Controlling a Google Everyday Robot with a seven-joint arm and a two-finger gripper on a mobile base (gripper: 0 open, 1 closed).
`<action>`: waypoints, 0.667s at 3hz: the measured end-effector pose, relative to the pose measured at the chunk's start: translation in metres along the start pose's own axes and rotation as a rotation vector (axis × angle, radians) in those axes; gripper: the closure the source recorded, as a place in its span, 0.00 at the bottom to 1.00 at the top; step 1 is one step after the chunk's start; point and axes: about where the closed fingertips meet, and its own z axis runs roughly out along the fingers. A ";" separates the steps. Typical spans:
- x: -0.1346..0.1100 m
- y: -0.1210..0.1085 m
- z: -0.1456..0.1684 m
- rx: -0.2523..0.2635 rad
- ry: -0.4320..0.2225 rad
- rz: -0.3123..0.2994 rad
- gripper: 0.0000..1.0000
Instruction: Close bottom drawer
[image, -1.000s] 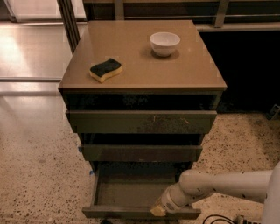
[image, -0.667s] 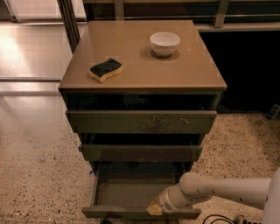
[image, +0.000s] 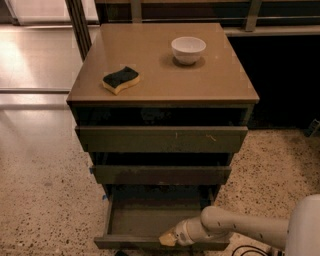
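Note:
The bottom drawer (image: 150, 220) of the cabinet stands pulled out, showing its shallow empty tray; its flat front (image: 130, 243) runs along the lower edge of the view. My white arm reaches in from the lower right. My gripper (image: 169, 239) rests against the top edge of the drawer front, right of its middle. The medium drawer (image: 160, 175) and the wide top drawer (image: 161, 139) above it are pushed in.
On the cabinet top (image: 160, 85) lie a yellow-and-dark sponge (image: 120, 79) at the left and a white bowl (image: 188, 49) at the back right. Speckled floor (image: 45, 200) surrounds the cabinet. A dark cable (image: 245, 249) lies by my arm.
My gripper has slid a little to the left along the drawer front edge. The drawer looks about as far out as before.

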 end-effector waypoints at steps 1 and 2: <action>0.000 0.000 0.000 0.000 0.001 0.000 1.00; 0.032 0.015 0.021 -0.042 0.070 0.036 1.00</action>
